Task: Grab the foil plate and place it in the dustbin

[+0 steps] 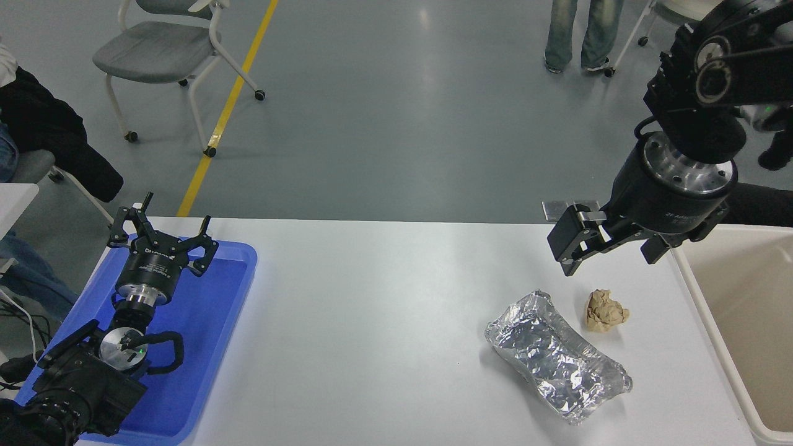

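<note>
The left gripper [162, 234] is parked over the blue tray [210, 347] at the table's left end, fingers spread wide, holding nothing. The foil plate [557, 356] lies flat on the white table [372, 310], well apart from that gripper and toward the right end. Its long axis runs diagonally, from the far-left end to the near-right end, and the crumpled foil hides the rim detail. A tan paper wad [606, 310] sits just beside the plate's far edge. The right gripper [573, 244] hangs above the table, beyond the plate and the wad, touching neither; its fingers are spread wide open. The dustbin [712, 328] stands right of the plate, cut off by the frame edge.
</note>
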Robot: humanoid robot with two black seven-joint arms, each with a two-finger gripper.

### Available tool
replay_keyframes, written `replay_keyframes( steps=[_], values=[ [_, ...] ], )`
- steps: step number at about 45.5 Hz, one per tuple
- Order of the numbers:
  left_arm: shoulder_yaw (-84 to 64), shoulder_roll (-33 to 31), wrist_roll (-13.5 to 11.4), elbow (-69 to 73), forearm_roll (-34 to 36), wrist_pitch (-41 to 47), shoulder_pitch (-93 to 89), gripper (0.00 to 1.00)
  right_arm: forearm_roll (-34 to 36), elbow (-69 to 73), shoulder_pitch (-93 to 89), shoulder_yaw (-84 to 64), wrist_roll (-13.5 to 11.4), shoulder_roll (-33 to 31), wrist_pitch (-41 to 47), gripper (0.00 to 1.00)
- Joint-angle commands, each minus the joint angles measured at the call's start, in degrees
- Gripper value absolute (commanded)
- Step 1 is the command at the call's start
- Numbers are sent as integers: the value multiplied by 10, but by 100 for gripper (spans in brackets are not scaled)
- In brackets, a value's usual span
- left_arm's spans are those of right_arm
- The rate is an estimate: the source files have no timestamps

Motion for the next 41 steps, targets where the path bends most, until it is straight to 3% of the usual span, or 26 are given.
replay_keyframes(
  steps=[1, 32, 41],
  values=[
    [-3, -1, 0, 0, -3, 0, 0, 100, -5, -4, -2, -3, 0, -1, 0, 100],
    [0, -1, 0, 0, 0, 0, 0, 100, -40, -66, -110, -3, 1, -28, 0, 100],
    [0, 0, 0, 0, 0, 0, 0, 100, -117, -83, -197, 31, 2, -77, -29, 100]
  ],
)
